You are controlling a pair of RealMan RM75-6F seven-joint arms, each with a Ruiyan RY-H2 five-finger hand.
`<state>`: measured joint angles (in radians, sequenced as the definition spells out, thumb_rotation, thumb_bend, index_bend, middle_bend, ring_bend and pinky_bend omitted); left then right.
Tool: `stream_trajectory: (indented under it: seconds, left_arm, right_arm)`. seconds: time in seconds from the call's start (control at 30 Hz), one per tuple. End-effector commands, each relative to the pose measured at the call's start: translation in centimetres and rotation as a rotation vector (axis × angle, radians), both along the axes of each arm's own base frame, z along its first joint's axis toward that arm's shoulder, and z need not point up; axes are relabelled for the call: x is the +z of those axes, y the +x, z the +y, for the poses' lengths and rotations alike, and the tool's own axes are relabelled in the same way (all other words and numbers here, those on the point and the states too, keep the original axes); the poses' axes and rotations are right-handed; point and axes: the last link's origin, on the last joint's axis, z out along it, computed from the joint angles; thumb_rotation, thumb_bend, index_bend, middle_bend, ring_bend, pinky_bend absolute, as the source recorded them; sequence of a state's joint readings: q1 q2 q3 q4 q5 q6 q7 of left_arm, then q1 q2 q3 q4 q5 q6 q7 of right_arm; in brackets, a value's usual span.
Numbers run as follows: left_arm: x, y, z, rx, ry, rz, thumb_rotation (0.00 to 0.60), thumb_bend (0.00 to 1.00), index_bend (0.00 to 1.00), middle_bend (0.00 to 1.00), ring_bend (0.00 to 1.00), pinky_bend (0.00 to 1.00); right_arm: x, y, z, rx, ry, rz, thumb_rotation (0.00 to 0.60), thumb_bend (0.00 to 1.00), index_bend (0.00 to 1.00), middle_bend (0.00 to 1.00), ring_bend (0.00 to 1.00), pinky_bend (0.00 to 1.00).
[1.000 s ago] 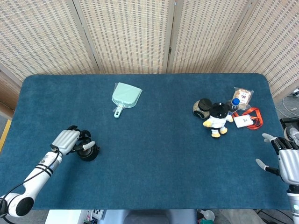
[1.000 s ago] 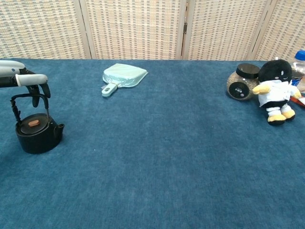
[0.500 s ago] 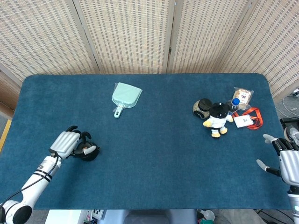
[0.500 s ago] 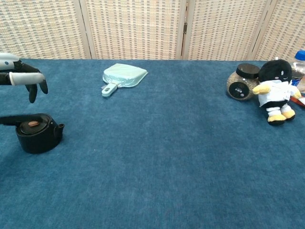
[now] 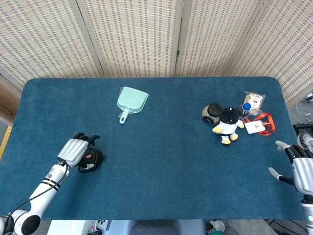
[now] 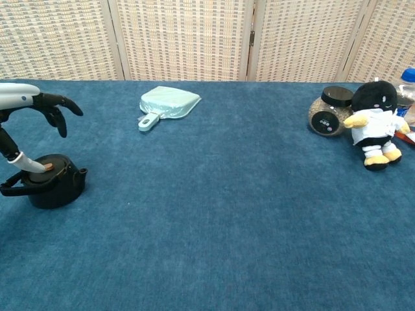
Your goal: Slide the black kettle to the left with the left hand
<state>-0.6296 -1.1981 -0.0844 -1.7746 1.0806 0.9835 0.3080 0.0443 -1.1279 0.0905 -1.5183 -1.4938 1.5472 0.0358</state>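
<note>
We judge slide nearly done: left hand (image 6: 29, 126) open, thumb touching black kettle (image 6: 53, 182) lid, lower left. Next: lift clear.

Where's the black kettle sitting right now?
The black kettle sits near the front-left of the blue table, under the left hand, with the mint green dustpan farther back.

Far back on the blue felt table (image 5: 166, 161) lies a pale mint-green plastic dustpan (image 5: 131, 102), handle toward the front. Well off to the right, a black-and-white plush toy with yellow feet (image 5: 227, 125) sits against a round black-lidded glass jar (image 5: 211, 113), with a blue-capped bottle (image 5: 246, 107), snack packet (image 5: 254, 100) and red-lanyard badge (image 5: 256, 127) alongside.
</note>
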Motion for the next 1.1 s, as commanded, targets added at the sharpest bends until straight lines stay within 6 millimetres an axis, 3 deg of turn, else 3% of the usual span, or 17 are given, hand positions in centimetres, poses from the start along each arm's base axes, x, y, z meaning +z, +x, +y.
stream_trajectory:
  seconds: [0.03, 0.53, 0.73, 1.1]
  left_arm:
    - [-0.4, 0.2, 0.3, -0.002, -0.003, -0.006, 0.6, 0.1, 0.06, 0.25, 0.16, 0.1]
    - [-2.0, -0.6, 0.3, 0.019, -0.033, 0.041, 0.597, 0.1, 0.0, 0.12, 0.07, 0.1]
    - [-1.8, -0.3, 0.3, 0.023, -0.026, 0.009, 0.495, 0.1, 0.0, 0.12, 0.06, 0.1]
    - [-2.8, 0.5, 0.4, 0.011, -0.051, 0.015, 0.495, 0.1, 0.0, 0.12, 0.06, 0.1]
  right_arm:
    - [0.0, 0.0, 0.0, -0.003, -0.002, 0.001, 0.6, 0.11, 0.25, 0.36, 0.27, 0.34]
    - [1.5, 0.9, -0.8, 0.058, -0.125, 0.018, 0.6, 0.11, 0.25, 0.31, 0.23, 0.34]
    - [1.3, 1.0, -0.9, 0.054, -0.117, 0.024, 0.6, 0.11, 0.25, 0.31, 0.23, 0.34]
    - [1.4, 0.6, -0.5, 0.041, -0.12, 0.017, 0.6, 0.11, 0.25, 0.3, 0.23, 0.34]
